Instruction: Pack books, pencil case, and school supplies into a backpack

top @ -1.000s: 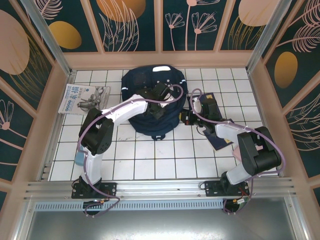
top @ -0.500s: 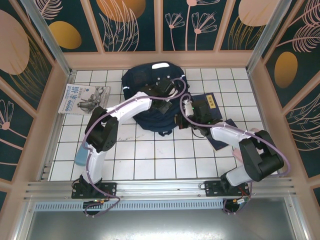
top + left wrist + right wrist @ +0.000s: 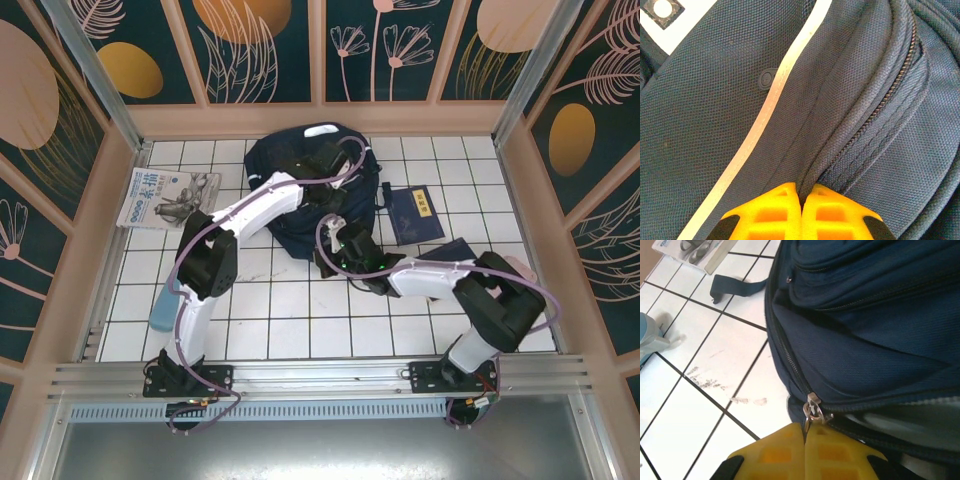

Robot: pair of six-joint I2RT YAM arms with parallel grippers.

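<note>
The navy backpack [image 3: 300,190] lies at the back middle of the tiled floor, and its white stripe [image 3: 767,105] runs past my left gripper. That left gripper [image 3: 326,166] [image 3: 801,192] is shut on a fold of backpack fabric beside a zipper. My right gripper [image 3: 335,237] [image 3: 805,431] is shut on the metal zipper pull [image 3: 811,410] at the backpack's [image 3: 865,315] near edge, where the zip gapes open to the right. A navy book with a yellow label [image 3: 415,213] lies right of the backpack. A white-and-blue book [image 3: 165,197] [image 3: 690,249] lies far left.
A second dark navy book [image 3: 452,250] lies partly under the right arm. A light blue object [image 3: 162,308] [image 3: 649,340] sits by the left arm's base; I cannot tell if it is the pencil case. A loose black strap [image 3: 735,289] trails on the tiles.
My right gripper has swung left from beside the navy book to the backpack's near edge. The left gripper has shut and moved toward the back with the fabric. The backpack has shifted.
</note>
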